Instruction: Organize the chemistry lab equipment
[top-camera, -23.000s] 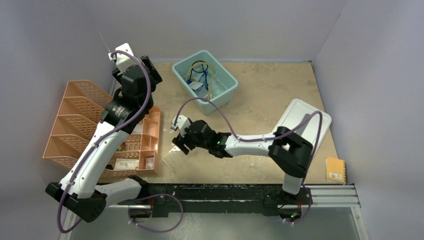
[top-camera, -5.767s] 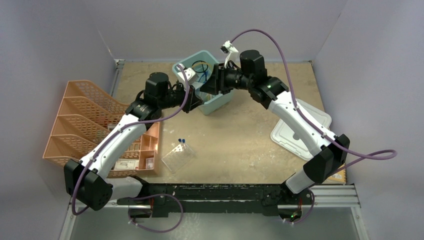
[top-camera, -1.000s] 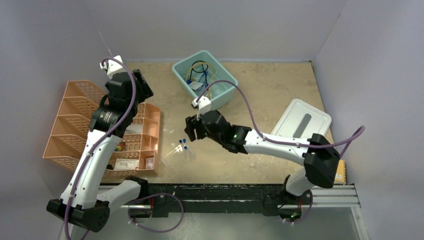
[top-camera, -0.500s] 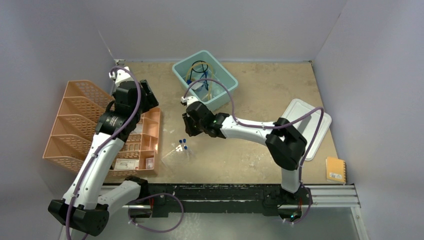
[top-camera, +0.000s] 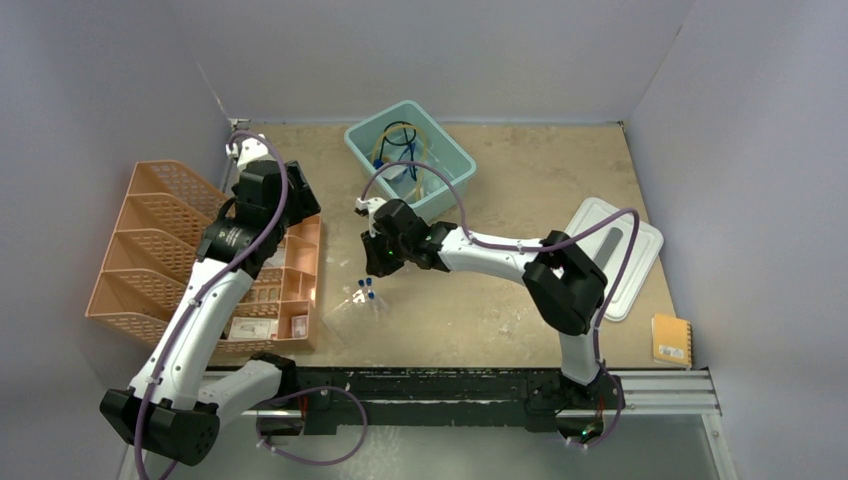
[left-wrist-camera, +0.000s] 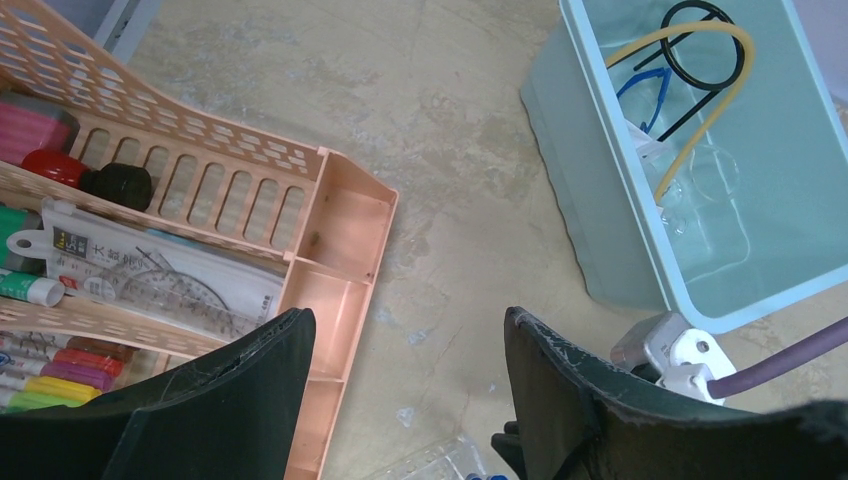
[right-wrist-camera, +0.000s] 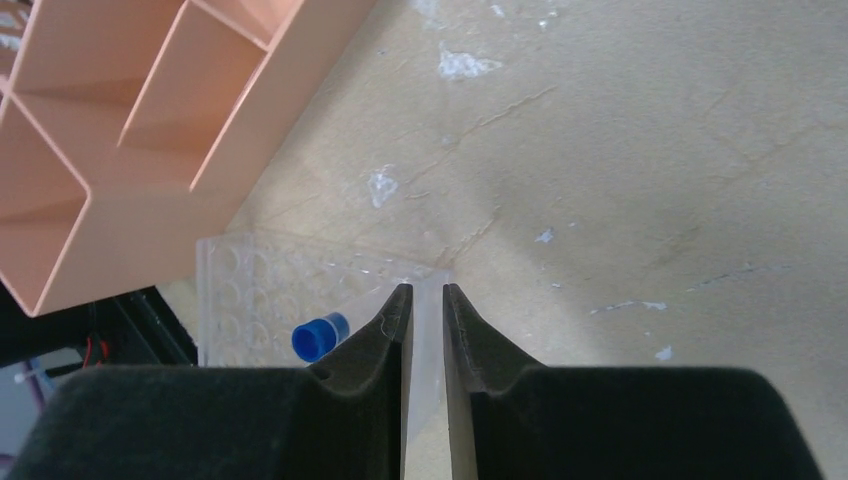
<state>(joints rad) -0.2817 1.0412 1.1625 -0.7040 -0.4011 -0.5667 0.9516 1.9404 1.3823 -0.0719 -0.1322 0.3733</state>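
Observation:
A clear rack (top-camera: 350, 315) lies on the table in front of the orange organizer, with three blue-capped tubes (top-camera: 366, 290) standing at its far corner. My right gripper (top-camera: 378, 268) reaches down at that corner. In the right wrist view its jaws (right-wrist-camera: 426, 290) are nearly together on the clear rack's (right-wrist-camera: 260, 290) thin edge, beside a blue-capped tube (right-wrist-camera: 318, 336). My left gripper (left-wrist-camera: 405, 320) hangs open and empty above the table between organizer and teal bin (left-wrist-camera: 570, 200). The bin holds a black ring stand (left-wrist-camera: 712, 60), amber tubing (left-wrist-camera: 700, 110) and blue-framed glasses (left-wrist-camera: 645, 85).
The orange mesh organizer (top-camera: 160, 250) with its compartment tray (left-wrist-camera: 340, 230) stands at the left, holding markers and a protractor. The bin's pale grey lid (top-camera: 610, 250) lies at the right. A yellow notebook (top-camera: 670, 340) sits at the near right edge.
My right gripper moved slightly at the rack's corner, and its jaws closed. My left arm moved lower, its gripper staying open.

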